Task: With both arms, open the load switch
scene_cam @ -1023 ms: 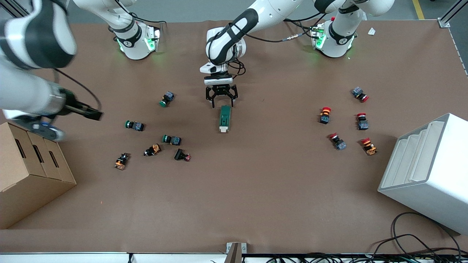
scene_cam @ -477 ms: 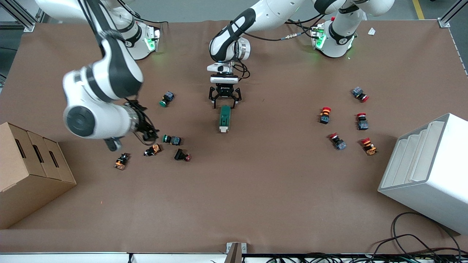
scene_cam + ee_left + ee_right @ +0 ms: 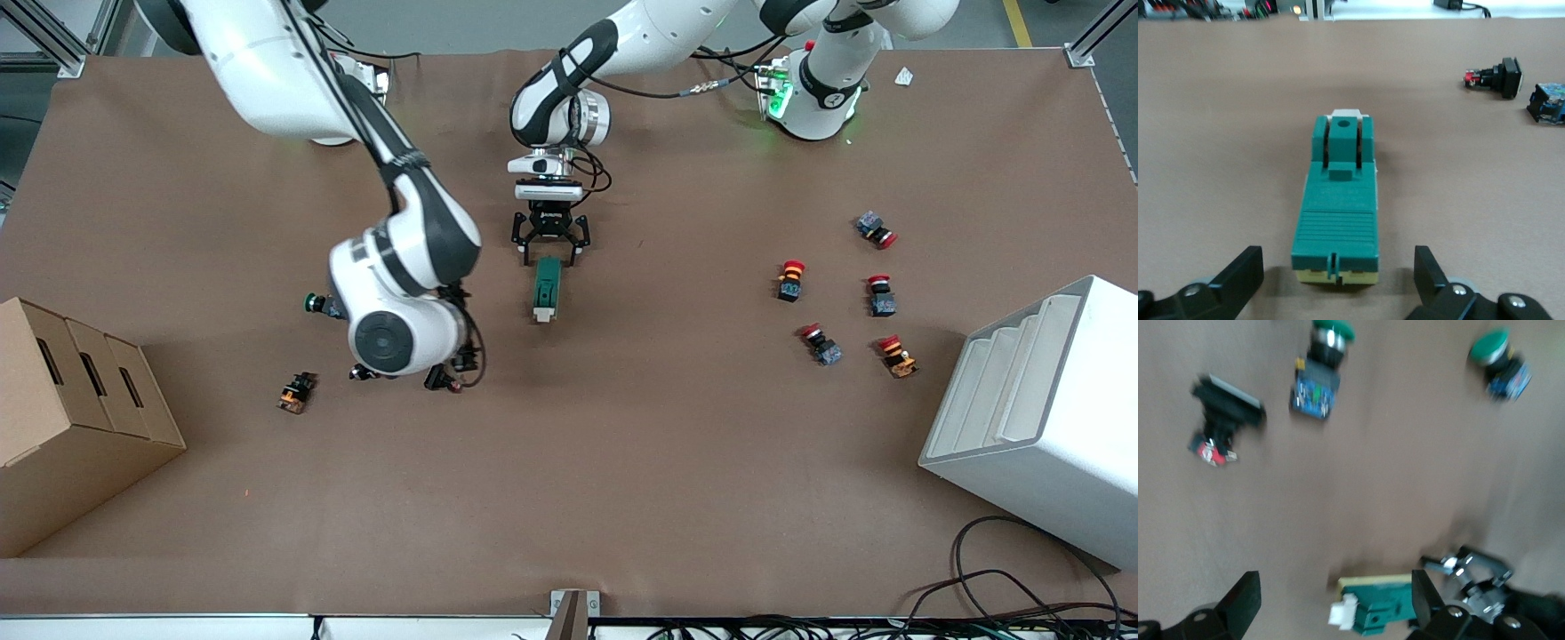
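A: Item one, left gripper?
B: Low at the end of the switch that lies farther from the front camera. Fingers spread, one to each side of that end, nothing pinched. The left wrist view shows both fingertips flanking the switch with bare table between each tip and the green body.

A: Item two, the switch itself?
B: Flat on the table near the middle, long axis running toward the front camera, cream piece at the nearer end. The left wrist view adds two dark slots and a round hole on its raised part, which the front view does not resolve.

A: Item three, right gripper?
B: Hidden in the front view under the right arm's round joint, which hangs over the green buttons toward that arm's end. Its own wrist view shows the fingers wide apart, empty, above the table, with the cream end of the switch and the left gripper between and past them.

A: Surroundings?
B: Right wrist view: two green buttons and a black, red-tipped one. Front view only: red buttons toward the left arm's end, a cardboard box, a white bin.
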Robot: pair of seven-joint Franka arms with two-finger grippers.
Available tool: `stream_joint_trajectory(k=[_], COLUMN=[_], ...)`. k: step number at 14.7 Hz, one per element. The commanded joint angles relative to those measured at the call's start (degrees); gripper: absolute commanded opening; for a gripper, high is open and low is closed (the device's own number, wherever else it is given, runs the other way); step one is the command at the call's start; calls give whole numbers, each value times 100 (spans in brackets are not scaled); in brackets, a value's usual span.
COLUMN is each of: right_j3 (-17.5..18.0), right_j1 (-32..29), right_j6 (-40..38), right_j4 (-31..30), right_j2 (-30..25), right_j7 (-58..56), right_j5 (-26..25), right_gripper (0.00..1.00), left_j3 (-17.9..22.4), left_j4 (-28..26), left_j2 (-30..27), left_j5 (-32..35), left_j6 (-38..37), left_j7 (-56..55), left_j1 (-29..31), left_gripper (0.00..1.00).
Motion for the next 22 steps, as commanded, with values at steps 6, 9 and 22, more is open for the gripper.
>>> stream_joint_trajectory(k=[6, 9, 22], right_j3=[-46, -46, 209], right_j1=[754, 938, 895], right_j6=[752, 743, -134], right_j4=[197, 180, 346], right_j2=[720, 808, 800], right_j7=[1146, 1199, 1190], right_j5=[191, 200, 339], right_gripper=[100, 100, 100], left_j3=[60, 60, 52], left_j4=[28, 37, 37], left_j2=[505, 523, 506], left_j5=[282, 282, 282], left_j6=[-463, -490, -499], left_j7=[-298, -333, -333], left_j1=[-64, -64, -64], left_gripper=[99, 99, 99])
